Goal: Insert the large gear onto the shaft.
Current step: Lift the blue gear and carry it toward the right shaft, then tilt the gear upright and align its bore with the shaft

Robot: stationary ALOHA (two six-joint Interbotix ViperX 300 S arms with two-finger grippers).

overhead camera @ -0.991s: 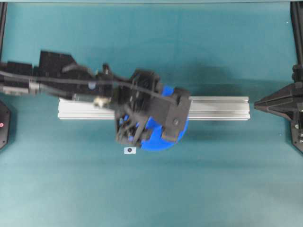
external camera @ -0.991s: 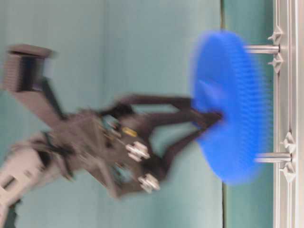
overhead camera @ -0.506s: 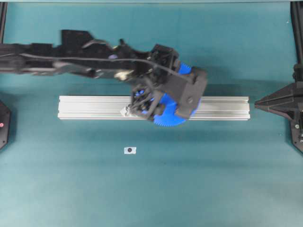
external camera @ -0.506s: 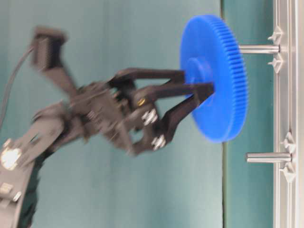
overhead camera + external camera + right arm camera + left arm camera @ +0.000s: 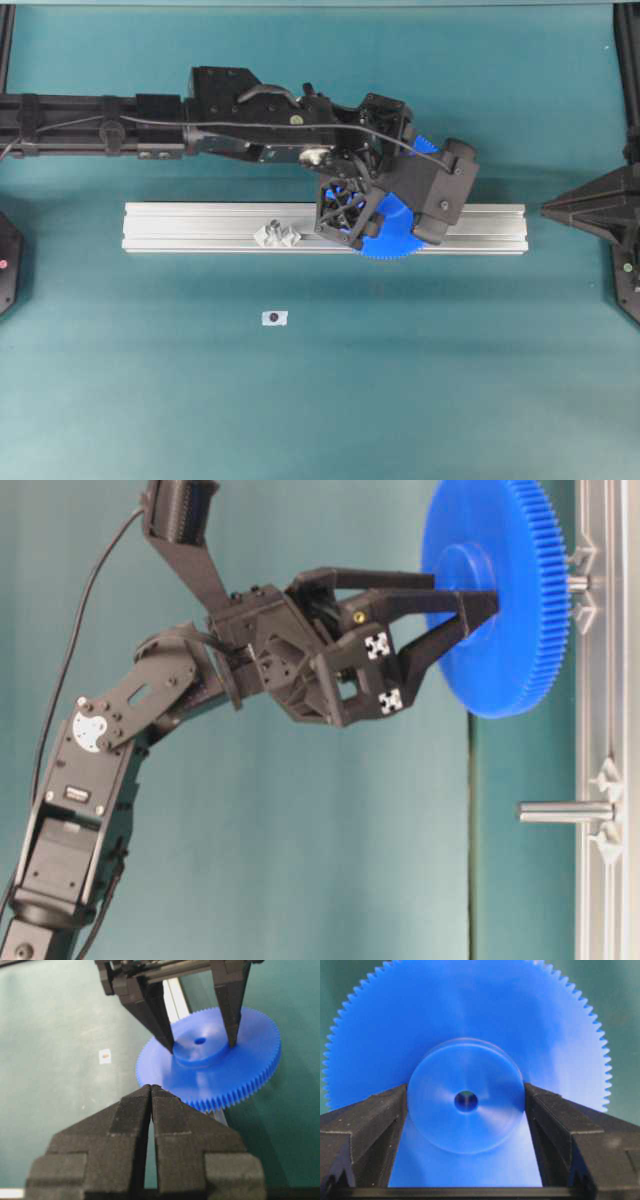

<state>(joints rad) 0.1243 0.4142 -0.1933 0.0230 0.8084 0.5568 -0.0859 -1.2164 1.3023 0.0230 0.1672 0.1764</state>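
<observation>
Your left hand grips the large gear by its raised hub, holding it over the shaft on the rail; your right hand is clenched.

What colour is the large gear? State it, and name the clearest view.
Bright blue all over, hub included. The large gear shows best in the left wrist view.

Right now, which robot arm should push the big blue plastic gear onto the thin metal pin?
Left. The left gripper grips the big blue plastic gear by its hub over the thin silvery pin; the right gripper is shut, empty, off aside.
</observation>
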